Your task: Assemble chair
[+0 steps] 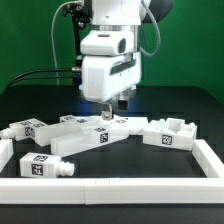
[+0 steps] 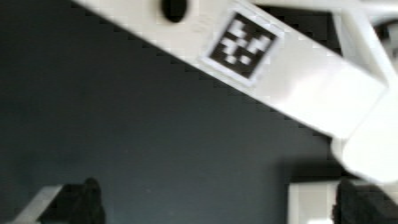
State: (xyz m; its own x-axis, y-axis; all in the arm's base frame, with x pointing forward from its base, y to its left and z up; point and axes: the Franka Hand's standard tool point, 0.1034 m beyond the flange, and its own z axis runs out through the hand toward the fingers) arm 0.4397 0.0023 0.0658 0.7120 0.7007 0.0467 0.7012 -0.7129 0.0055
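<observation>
Several white chair parts with black marker tags lie on the black table. A long flat part (image 1: 88, 136) lies in the middle, and it crosses the wrist view (image 2: 267, 60) as a slanted white bar with a tag. My gripper (image 1: 108, 112) hangs just above the middle parts. It is open and empty, with both dark fingertips (image 2: 71, 205) wide apart, one over bare table. The other fingertip is beside a white part's edge (image 2: 317, 198). A blocky part (image 1: 166, 133) lies toward the exterior view's right, a short part (image 1: 22, 128) toward its left, and a round-ended part (image 1: 48, 167) sits at the front left.
A low white rail (image 1: 130, 188) borders the table at the front and along both sides. Black cables trail across the back left. A green wall stands behind.
</observation>
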